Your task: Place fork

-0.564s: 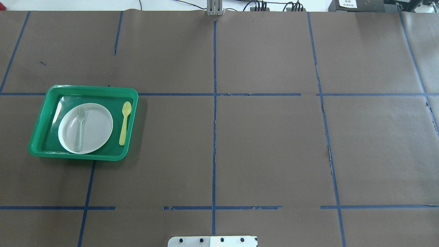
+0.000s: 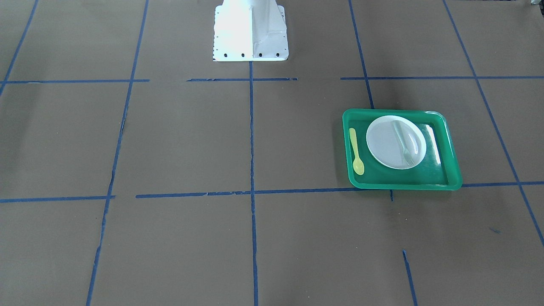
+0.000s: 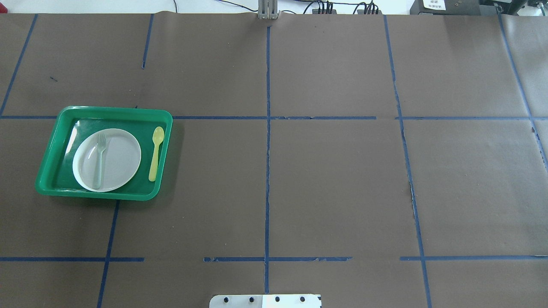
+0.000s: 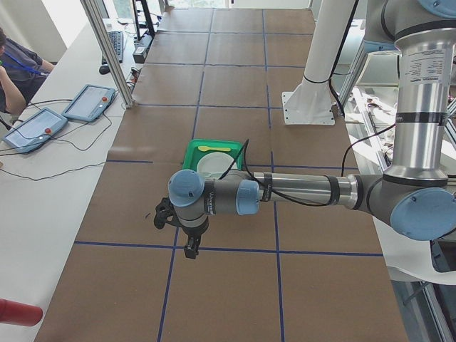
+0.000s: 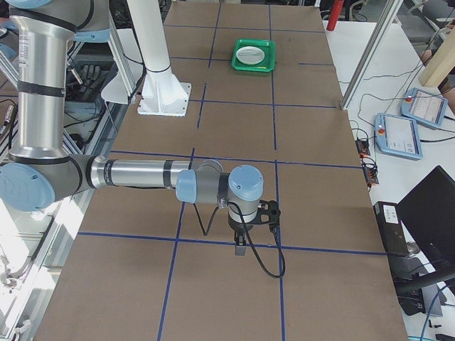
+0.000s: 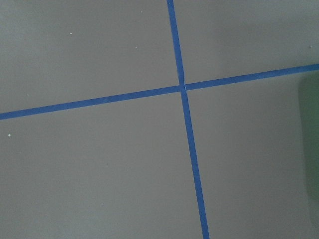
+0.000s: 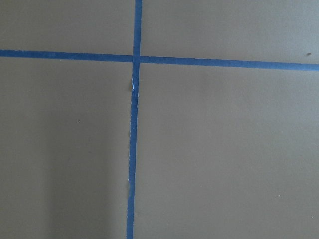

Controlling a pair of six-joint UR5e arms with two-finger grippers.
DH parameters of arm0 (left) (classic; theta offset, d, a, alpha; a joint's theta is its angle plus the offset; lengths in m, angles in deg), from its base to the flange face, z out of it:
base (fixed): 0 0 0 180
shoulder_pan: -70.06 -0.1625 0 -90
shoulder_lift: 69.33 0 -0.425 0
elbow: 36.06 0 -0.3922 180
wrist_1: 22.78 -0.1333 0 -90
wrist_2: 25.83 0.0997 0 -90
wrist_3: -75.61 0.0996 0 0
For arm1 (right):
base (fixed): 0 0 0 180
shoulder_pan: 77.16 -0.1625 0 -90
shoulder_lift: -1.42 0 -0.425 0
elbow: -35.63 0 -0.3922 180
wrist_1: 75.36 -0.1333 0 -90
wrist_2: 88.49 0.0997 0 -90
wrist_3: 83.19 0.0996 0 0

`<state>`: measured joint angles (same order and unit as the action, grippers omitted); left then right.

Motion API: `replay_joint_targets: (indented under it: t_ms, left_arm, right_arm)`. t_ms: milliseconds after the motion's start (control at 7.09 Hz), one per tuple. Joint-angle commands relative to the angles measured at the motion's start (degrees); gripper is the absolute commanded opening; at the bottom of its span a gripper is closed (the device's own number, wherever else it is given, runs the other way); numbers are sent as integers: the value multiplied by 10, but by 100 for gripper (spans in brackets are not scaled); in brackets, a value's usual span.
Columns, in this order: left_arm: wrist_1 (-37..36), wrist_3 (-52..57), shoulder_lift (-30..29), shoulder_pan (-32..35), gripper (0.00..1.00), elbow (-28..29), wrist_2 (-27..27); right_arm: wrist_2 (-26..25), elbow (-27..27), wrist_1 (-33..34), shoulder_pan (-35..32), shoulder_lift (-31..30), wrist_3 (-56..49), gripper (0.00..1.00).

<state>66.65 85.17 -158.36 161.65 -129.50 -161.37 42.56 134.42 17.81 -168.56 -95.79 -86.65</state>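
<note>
Fork: a pale, translucent plastic fork point(image 3: 99, 160) lies on the left part of a white plate point(image 3: 122, 158), tines pointing far, handle end at the plate's near rim.
Plate: sits inside a green tray point(image 3: 115, 110) on the left side of the table.
Spoon: a yellow plastic spoon point(image 3: 156, 153) lies on the tray floor just right of the plate, bowl pointing far.
Table: brown paper cover point(image 3: 334, 179) crossed by blue tape lines.
Left gripper point(image 4: 191, 246): points down above the cover, apart from the tray; jaw opening cannot be told.
Right gripper point(image 5: 240, 245): points down above the cover, well apart from the tray; jaw opening cannot be told.
</note>
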Motion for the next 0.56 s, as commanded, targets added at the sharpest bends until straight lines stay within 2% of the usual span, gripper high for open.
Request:
replay_joint_targets:
  t_ms: [0, 141, 423]
  left_arm:
    - [28, -86, -3, -32, 100, -35, -1]
    - [45, -165, -3, -86, 100, -62, -1]
    - [149, -379, -3, -198, 100, -97, 7]
  right_arm:
    - [0, 0, 0, 0, 0, 0, 100]
    - [0, 0, 0, 0, 0, 0, 100]
    - [0, 0, 0, 0, 0, 0, 100]
